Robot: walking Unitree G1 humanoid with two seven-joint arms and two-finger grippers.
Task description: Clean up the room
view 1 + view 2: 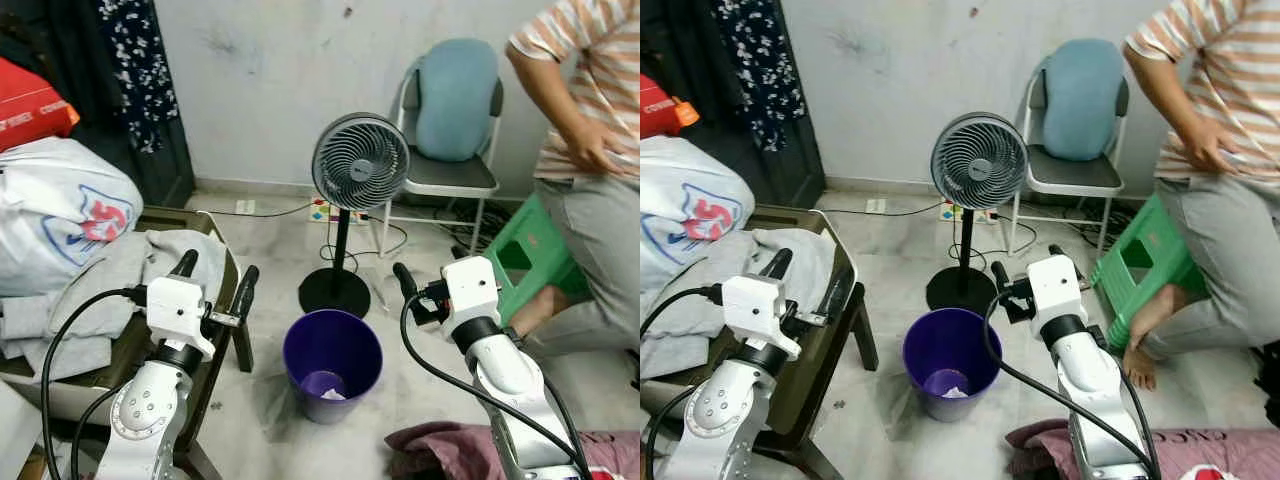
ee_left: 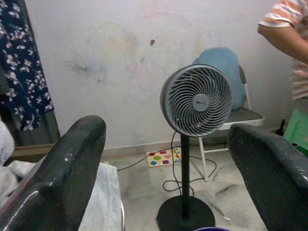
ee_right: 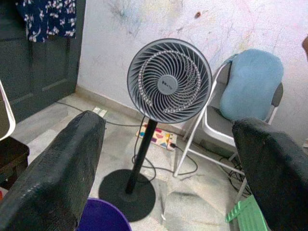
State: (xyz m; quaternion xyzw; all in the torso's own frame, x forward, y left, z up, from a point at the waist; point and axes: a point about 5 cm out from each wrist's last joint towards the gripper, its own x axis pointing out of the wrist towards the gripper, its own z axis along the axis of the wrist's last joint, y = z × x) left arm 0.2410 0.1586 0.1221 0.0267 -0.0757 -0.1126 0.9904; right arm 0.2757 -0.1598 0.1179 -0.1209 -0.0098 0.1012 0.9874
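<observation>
Purple bin [image 1: 332,362] between splayed grippers

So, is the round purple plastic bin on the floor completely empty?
No: the round purple plastic bin already holds a small piece of pale crumpled rubbish at its bottom.

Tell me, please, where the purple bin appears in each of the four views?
Left eye view: bin low in the middle, on the floor before the fan.
Right eye view: bin low, just left of middle, before the fan.
Left wrist view: a sliver of rim at the bottom edge, under the fan's base.
Right wrist view: rim at the bottom edge, beside the fan's base.
Shared landmark: the fan.
</observation>
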